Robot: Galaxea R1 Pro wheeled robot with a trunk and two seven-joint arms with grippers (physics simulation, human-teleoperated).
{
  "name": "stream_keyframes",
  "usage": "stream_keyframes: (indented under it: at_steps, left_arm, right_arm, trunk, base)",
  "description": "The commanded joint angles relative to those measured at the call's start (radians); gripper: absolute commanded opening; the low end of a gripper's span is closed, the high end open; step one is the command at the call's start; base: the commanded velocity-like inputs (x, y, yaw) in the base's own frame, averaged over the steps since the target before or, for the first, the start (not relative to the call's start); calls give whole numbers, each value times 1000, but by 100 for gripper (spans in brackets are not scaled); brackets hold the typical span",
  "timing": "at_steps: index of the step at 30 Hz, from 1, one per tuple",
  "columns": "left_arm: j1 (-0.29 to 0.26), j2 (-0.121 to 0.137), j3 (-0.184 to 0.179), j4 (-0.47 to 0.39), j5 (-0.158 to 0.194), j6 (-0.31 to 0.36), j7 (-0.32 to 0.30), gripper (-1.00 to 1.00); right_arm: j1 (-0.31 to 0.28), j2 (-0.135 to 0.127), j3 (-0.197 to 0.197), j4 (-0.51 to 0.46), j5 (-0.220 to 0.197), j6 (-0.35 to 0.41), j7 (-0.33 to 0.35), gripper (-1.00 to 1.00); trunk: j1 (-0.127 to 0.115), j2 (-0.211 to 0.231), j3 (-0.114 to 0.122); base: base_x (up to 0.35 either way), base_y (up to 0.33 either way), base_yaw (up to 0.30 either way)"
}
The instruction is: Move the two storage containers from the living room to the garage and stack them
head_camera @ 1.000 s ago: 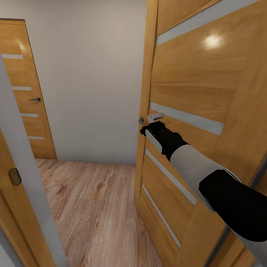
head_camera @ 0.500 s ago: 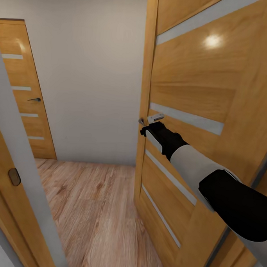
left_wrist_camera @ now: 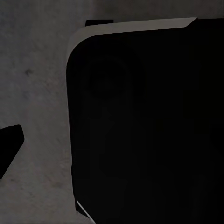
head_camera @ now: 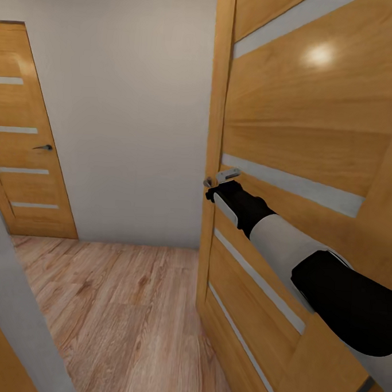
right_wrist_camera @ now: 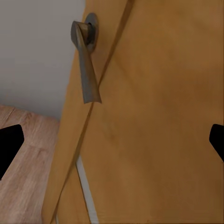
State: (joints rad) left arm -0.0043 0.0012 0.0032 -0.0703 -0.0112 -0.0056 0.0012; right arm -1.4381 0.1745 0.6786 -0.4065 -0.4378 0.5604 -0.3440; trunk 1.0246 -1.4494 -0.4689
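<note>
Reaching toward the glossy wood-grain door (head_camera: 314,139), the right claw (head_camera: 210,191) sits spread near its slim metal lever handle (right_wrist_camera: 86,65).

**In transit: doorway, light plank floor**

Head view: open wood door (head_camera: 291,126) with pale strips fills right of frame. Right gripper (head_camera: 210,191), fingers spread, sits just beside the lever handle (head_camera: 227,174) at centre, not clasping it. Light wood plank floor (head_camera: 121,307) lower centre. Second, closed door (head_camera: 26,152) at left.

Light wood plank floor (head_camera: 127,307) runs from the open wooden door (head_camera: 290,143) to the cream wall (head_camera: 125,112).
</note>
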Motion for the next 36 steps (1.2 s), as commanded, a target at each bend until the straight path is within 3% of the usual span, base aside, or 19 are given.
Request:
stream_keyframes:
  at_steps: [1,11,19,36]
  left_arm:
    - [0,0,1,0,-1,-1,0,100]
    - [0,0,1,0,0,-1,0,100]
    - [0,0,4,0,3,-1,0,100]
    - [0,0,4,0,4,-1,0,100]
  right_arm:
    - [-1,0,7,0,-10,4,-9,100]
    - [-1,0,10,4,-9,12,-18,100]
    - [-2,0,14,80,-5,15,-23,100]
    - [-28,0,9,141,0,13,-61,100]
  trunk:
    - [0,-1,-1]
    - [0,-1,-1]
    - [0,-1,-1]
    - [0,-1,-1]
  base:
    - [143,0,0]
    - [24,0,0]
    - [0,0,0]
    - [0,0,0]
